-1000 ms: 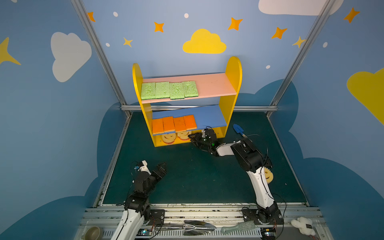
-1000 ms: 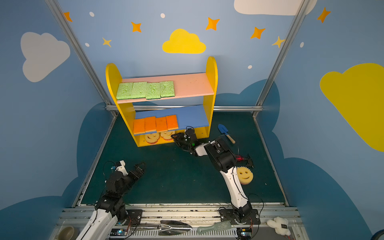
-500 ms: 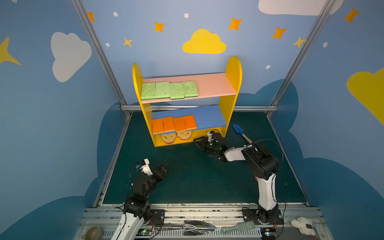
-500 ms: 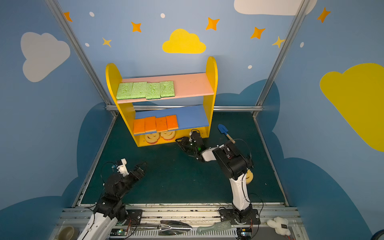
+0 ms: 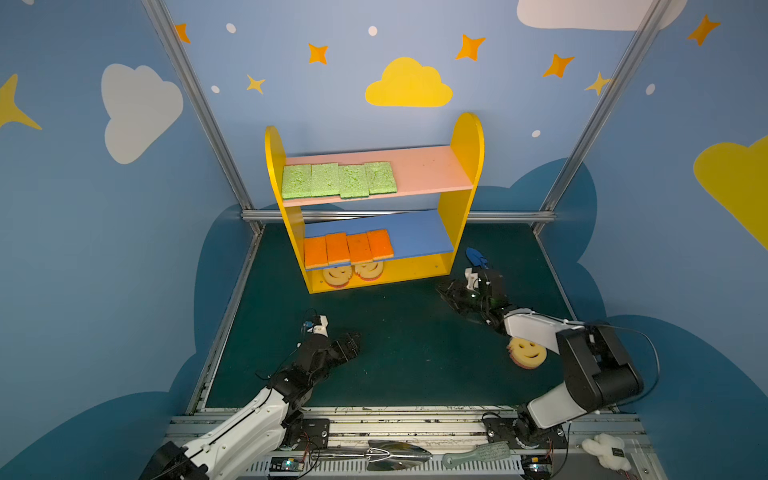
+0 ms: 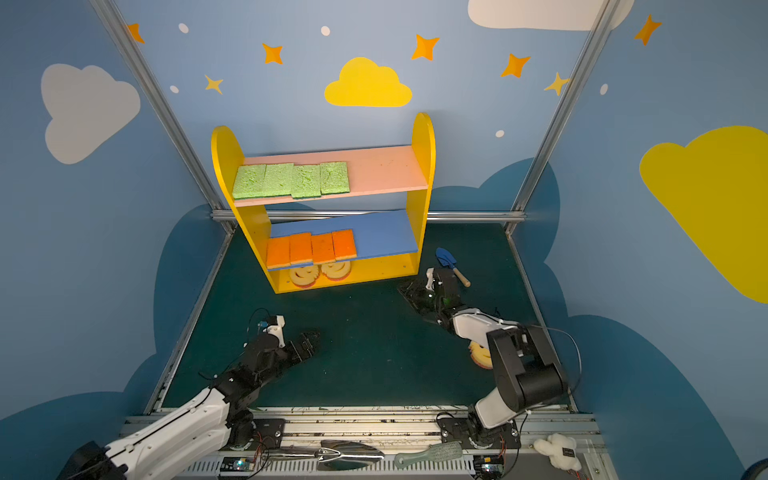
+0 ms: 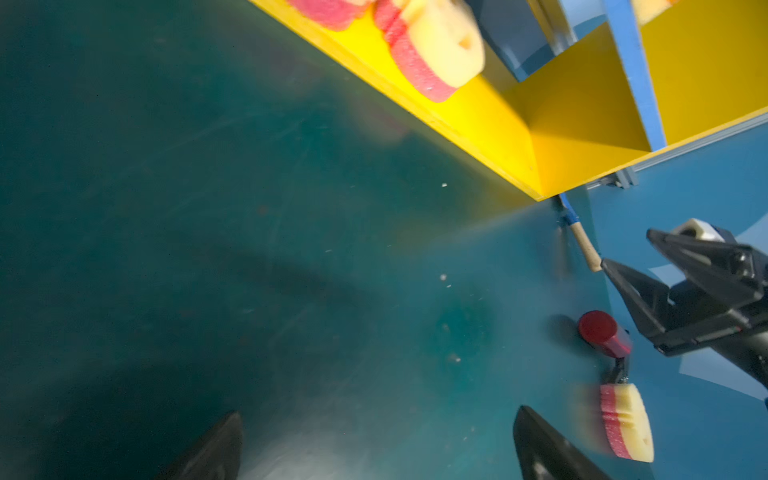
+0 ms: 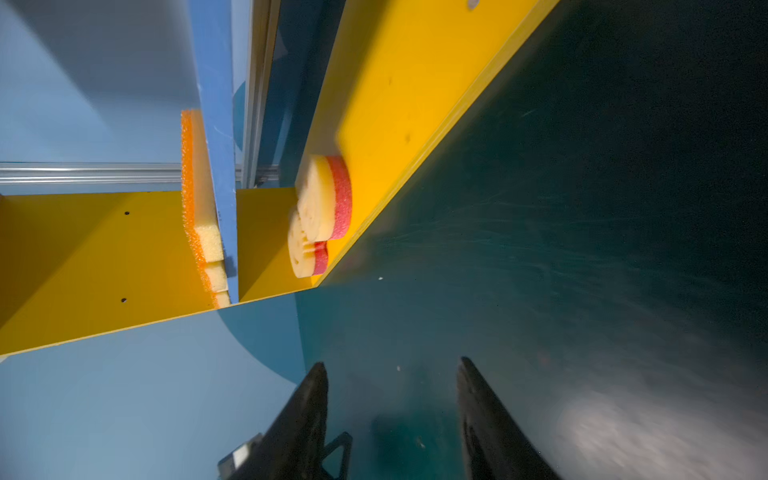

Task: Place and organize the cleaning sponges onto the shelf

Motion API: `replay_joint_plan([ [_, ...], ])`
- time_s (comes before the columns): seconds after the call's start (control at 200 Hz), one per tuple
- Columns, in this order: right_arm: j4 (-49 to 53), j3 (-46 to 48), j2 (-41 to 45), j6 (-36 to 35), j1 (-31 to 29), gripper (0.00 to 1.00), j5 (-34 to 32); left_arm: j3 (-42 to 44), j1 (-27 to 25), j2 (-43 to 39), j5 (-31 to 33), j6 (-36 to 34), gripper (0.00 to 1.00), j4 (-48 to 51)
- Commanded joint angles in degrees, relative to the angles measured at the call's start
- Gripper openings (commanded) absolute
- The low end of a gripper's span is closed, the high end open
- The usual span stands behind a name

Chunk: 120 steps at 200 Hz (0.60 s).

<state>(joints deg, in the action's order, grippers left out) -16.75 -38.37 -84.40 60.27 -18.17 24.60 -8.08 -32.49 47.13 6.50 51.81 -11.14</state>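
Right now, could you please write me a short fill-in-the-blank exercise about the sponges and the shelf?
1. The four green sponges lie in a row on the ____ board of the shelf.
2. The blue board carries ____ orange-topped sponges.
3. The one smiley sponge off the shelf lies on the mat beside the ____ arm.
Missing words: pink; four; right.

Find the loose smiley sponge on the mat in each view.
Top view: loose smiley sponge on the mat beside the right arm.
Top view: mostly hidden behind that arm.
Left wrist: seen edge-on, pink layer showing.
Right wrist: not in it.
Shared landmark: shelf's yellow base.
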Motion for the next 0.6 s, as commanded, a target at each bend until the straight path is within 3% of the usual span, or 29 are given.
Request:
replay_joint_plan([
  [0.0, 16.1, 0.7, 6.8, -8.8, 2.7, 0.51, 0.6, -2.4, -2.2, 3.7, 2.5, -1.4, 0.99, -6.2],
  [0.125, 23.4, 0.6, 11.6, -12.5, 8.0, 0.51, 1.8, -5.2, -4.2, 8.1, 3.2, -2.1, 1.0, -8.2],
  [0.34, 26.2, 5.0, 15.1, -13.3, 21.5, 0.51, 13.9, -9.7, -8.1, 16.0, 4.0, -3.2, 1.0, -11.0],
  [0.596, 38.8, 6.7, 27.1, -20.5, 29.7, 0.51, 10.9, -14.8, -11.3, 26.5, 4.3, -3.4, 1.0, -15.6],
])
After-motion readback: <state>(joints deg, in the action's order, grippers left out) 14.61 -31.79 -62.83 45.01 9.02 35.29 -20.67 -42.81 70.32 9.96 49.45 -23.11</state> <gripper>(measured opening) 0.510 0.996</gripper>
